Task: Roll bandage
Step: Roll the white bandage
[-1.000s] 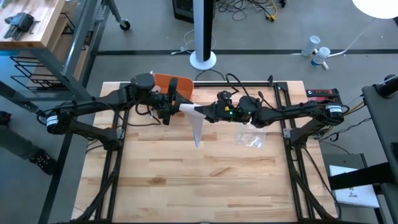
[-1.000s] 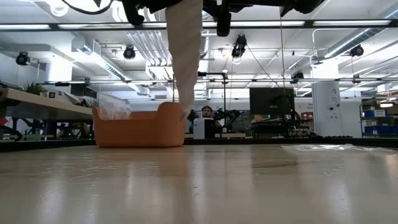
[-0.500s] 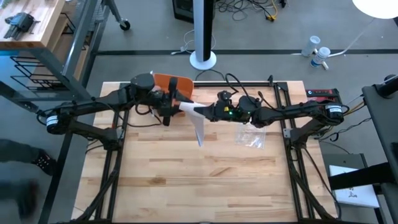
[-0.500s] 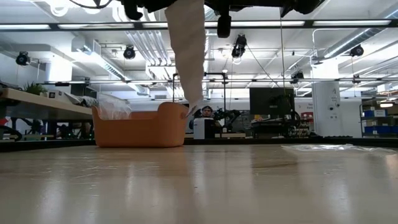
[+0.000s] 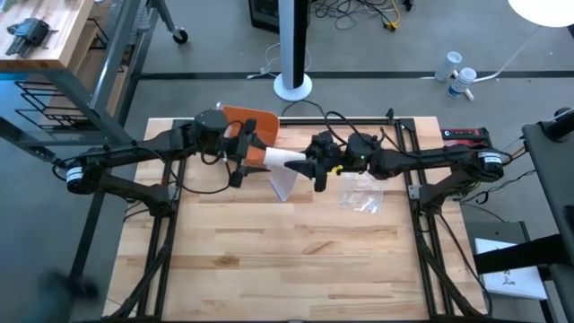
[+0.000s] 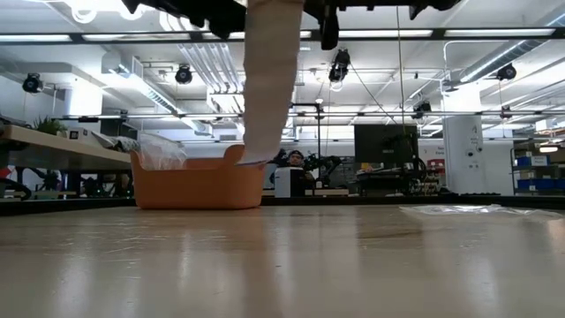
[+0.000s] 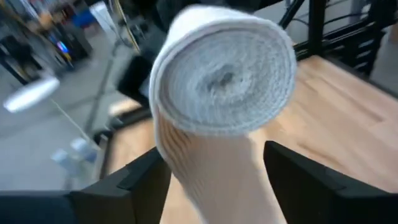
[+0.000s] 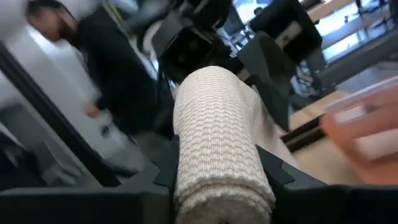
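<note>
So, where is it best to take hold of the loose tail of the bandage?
Probably near its lower end, pinching the flat faces, coming level from the side. The tail of the bandage hangs free, clear of the table, below the roll that the right end effector holds.

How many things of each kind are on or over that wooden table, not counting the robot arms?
Bandage, held in the air by the right pincer: 1
Orange tub at the table's far edge: 1
Clear plastic wrapper lying flat on the wood: 1
Total: 3
</note>
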Robot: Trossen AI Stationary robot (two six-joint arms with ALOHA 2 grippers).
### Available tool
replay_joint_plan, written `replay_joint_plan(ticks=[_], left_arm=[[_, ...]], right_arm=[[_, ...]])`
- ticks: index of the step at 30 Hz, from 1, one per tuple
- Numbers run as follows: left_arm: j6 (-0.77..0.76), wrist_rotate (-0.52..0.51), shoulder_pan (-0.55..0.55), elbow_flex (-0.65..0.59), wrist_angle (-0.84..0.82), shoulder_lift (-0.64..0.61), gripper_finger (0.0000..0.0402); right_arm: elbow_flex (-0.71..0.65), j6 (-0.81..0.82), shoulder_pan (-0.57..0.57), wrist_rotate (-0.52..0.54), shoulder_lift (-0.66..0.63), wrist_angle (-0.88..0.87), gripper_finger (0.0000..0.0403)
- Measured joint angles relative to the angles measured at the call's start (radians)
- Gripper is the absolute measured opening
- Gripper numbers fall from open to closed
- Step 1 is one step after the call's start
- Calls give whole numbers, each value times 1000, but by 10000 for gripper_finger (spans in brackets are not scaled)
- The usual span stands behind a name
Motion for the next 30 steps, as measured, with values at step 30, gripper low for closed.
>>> replay_joint_plan(ticks=[30], left_arm=[[-115,-37,48,-9,170,130,309]], right_arm=[[150,-707,-31,54,-104,-526,111]])
